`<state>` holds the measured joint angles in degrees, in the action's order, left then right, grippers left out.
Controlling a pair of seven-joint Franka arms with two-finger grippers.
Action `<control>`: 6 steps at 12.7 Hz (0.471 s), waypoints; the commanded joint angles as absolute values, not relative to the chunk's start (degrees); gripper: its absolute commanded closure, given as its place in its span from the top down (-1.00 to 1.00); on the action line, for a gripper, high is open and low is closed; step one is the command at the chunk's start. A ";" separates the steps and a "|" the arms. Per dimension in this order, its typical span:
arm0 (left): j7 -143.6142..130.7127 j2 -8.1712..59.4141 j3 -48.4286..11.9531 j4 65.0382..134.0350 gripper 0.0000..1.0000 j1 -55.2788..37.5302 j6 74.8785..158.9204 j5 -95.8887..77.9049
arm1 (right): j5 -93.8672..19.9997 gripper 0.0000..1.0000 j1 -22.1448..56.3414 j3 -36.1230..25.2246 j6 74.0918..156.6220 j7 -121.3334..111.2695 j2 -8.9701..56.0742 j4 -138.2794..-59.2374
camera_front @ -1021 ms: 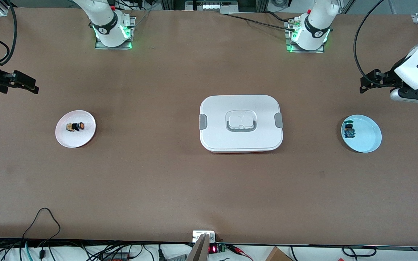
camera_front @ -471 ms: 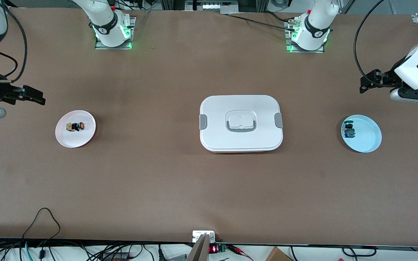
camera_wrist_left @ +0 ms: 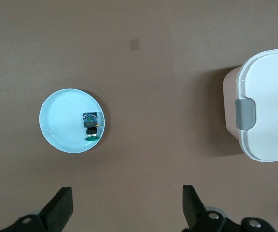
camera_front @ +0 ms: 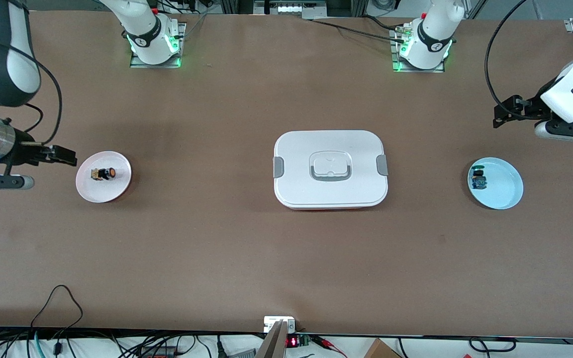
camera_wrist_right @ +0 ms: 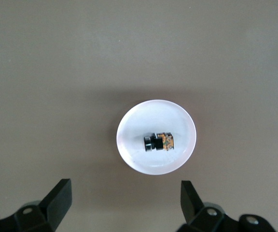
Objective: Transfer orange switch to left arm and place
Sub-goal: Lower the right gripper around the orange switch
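The orange switch (camera_front: 105, 173) lies on its side on a small pale pink plate (camera_front: 113, 191) toward the right arm's end of the table. In the right wrist view the switch (camera_wrist_right: 159, 142) rests mid-plate (camera_wrist_right: 153, 116). My right gripper (camera_front: 67, 157) hovers over the table just beside that plate, open and empty (camera_wrist_right: 125, 183). The white lidded box (camera_front: 330, 169) sits mid-table; one clipped end (camera_wrist_left: 269, 106) shows in the left wrist view. My left gripper (camera_front: 499, 119) waits open and empty (camera_wrist_left: 127, 191) over bare table at the left arm's end.
A light blue plate (camera_front: 504, 191) near the left arm's end holds a small part with a green cap and blue body (camera_front: 478, 179), also seen in the left wrist view (camera_wrist_left: 92, 126). Cables run along the table's edge nearest the camera (camera_front: 60, 303).
My right arm has lowered its gripper and shifted it slightly sideways, to just beside the pink plate. The left arm has not moved.
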<state>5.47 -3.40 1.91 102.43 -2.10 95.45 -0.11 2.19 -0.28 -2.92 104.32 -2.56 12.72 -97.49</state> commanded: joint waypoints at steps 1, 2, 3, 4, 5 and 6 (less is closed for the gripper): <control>4.83 -4.31 1.67 102.83 1.00 -1.93 95.01 -0.79 | 2.72 1.00 -2.10 -2.81 111.94 -2.72 11.51 -105.88; 4.92 -4.31 1.67 102.92 1.00 -1.93 95.01 -0.79 | 2.72 1.00 -2.81 -2.81 113.97 -2.99 11.69 -108.26; 4.83 -4.31 1.67 102.83 1.00 -1.93 95.01 -0.70 | 2.72 1.00 -2.90 -2.90 115.65 -4.55 12.04 -109.76; 4.83 -4.31 1.67 102.83 1.00 -1.93 95.01 -0.79 | 2.72 1.00 -3.25 -2.90 117.84 -6.31 13.26 -110.82; 4.83 -4.31 1.67 102.83 1.00 -1.93 95.01 -0.79 | 2.72 1.00 -3.69 -2.90 120.21 -8.16 14.49 -112.14; 4.83 -4.31 1.67 102.83 1.00 -1.93 95.01 -0.79 | 2.72 1.00 -4.13 -2.90 122.58 -9.39 15.20 -113.54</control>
